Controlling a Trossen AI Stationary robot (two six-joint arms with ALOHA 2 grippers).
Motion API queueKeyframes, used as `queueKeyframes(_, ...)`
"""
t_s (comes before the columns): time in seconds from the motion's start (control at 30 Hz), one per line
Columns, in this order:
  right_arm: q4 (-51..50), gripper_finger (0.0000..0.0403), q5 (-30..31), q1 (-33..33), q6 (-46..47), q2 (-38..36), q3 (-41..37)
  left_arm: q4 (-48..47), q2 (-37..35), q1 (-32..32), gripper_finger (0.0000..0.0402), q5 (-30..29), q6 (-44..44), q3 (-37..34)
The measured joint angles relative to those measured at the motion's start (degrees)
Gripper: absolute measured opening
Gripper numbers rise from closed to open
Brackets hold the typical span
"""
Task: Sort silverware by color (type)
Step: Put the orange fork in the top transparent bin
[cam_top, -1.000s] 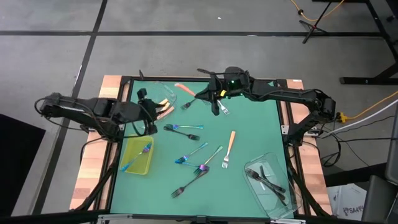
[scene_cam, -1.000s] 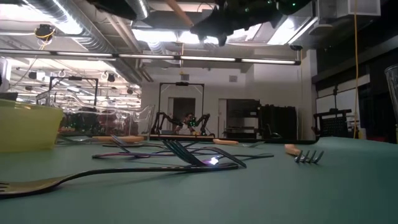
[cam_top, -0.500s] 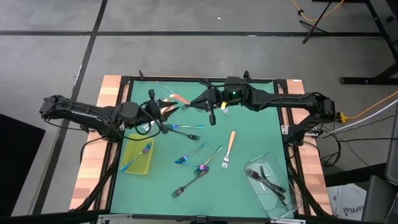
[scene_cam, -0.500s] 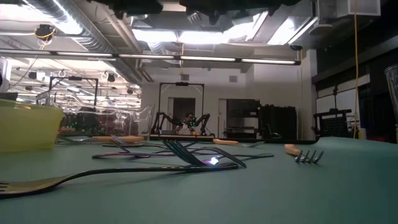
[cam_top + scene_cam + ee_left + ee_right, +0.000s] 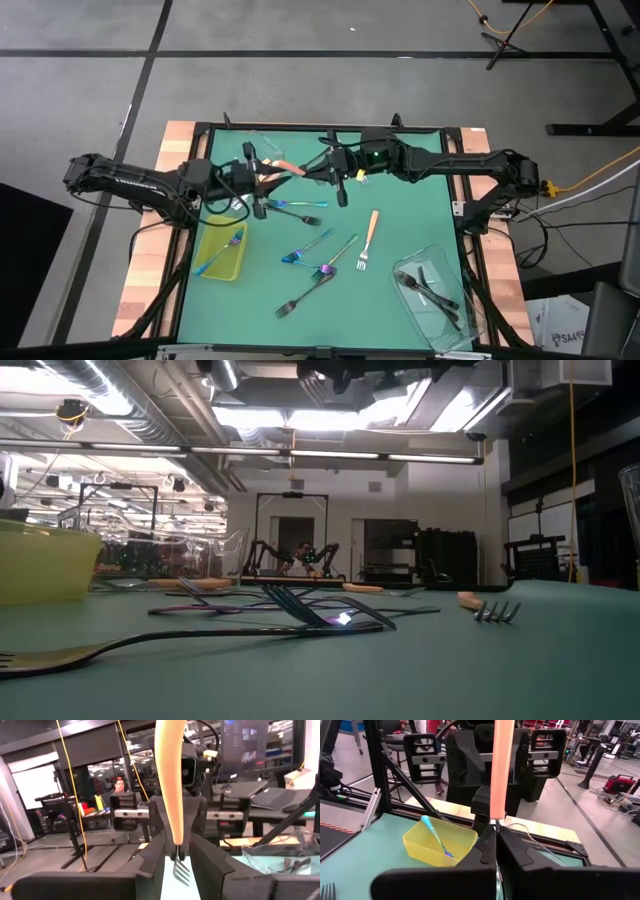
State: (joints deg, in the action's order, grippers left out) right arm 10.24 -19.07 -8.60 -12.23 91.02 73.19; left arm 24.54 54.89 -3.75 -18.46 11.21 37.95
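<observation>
An orange-handled fork [image 5: 288, 166] with a silver head hangs in the air over the mat's far middle, with my right gripper [image 5: 312, 173] shut on it. My left gripper [image 5: 263, 180] faces it from the table's left, level and open. In the left wrist view the fork's narrow end and tines [image 5: 182, 870] show in the gap between my left gripper's [image 5: 177, 851] fingers, which are not closed on it. Other forks lie on the green mat: iridescent [image 5: 310, 245], dark [image 5: 305, 295], orange-handled [image 5: 368, 235]. My right gripper [image 5: 496, 834] pinches the fork's thin metal neck [image 5: 496, 823], just below the orange handle, between its two shut fingers. The fingers come about level from the table's right. The fork is lifted clear. Its handle [image 5: 501, 770] slants up toward my left gripper, and its tines hang below.
A yellow-green tray [image 5: 212, 262] with an iridescent fork stands at the near left. A clear tub [image 5: 445, 305] with dark forks is at the near right. Another clear tub [image 5: 255, 150] with orange-handled forks sits at the far left, under my left gripper. A fork head [image 5: 361, 179] lies under my right arm.
My right gripper has carried the orange-handled fork toward the table's near side, staying shut on it. My left gripper has tipped up from pointing down over the far-left tub to level, and has moved toward the fork.
</observation>
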Motion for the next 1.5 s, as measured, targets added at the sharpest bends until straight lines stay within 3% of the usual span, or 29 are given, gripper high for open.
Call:
queueKeyframes(1.33, -4.3, 0.0, 0.2, 0.0, 0.4, 0.0, 0.0, 6.9, 0.0, 0.0, 0.0082, 1.8, 0.0, 0.0)
queueKeyframes(1.5, -4.3, 0.0, 0.2, 0.0, 0.3, 0.0, 0.0, 7.0, 0.0, 0.0, 0.0063, 1.7, -0.1, 0.0)
